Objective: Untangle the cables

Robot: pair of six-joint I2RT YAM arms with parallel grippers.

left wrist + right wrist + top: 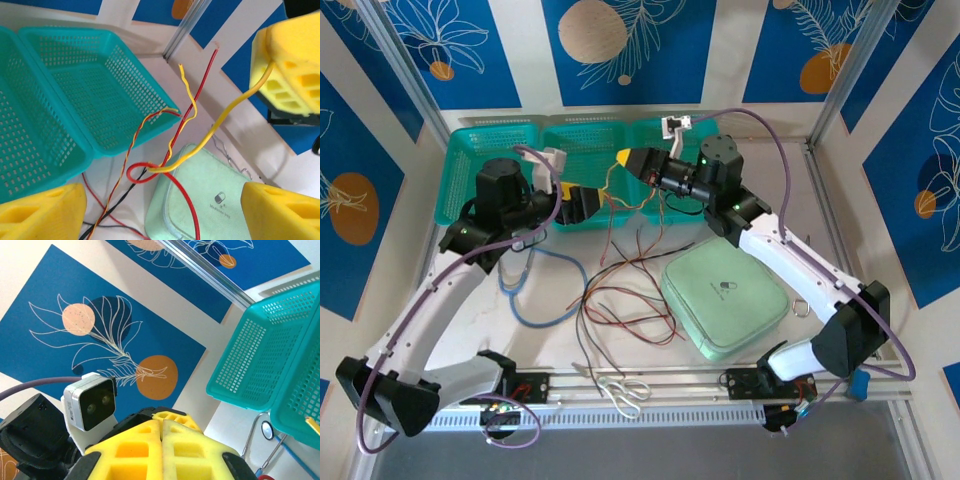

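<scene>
Right pincer (161, 440) pinches the yellow cable (220, 125) above the pouch (215, 185), left pincer (165, 210) spread; yellow hooks the red cable (136, 172) at the pouch's edge. Mid-untangle: next I'd grip red, pull apart

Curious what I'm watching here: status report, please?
Left gripper open, facing the knot. Right gripper shut on yellow cable, held up. Cables tangled, red looped round yellow. Green pouch underneath.
</scene>
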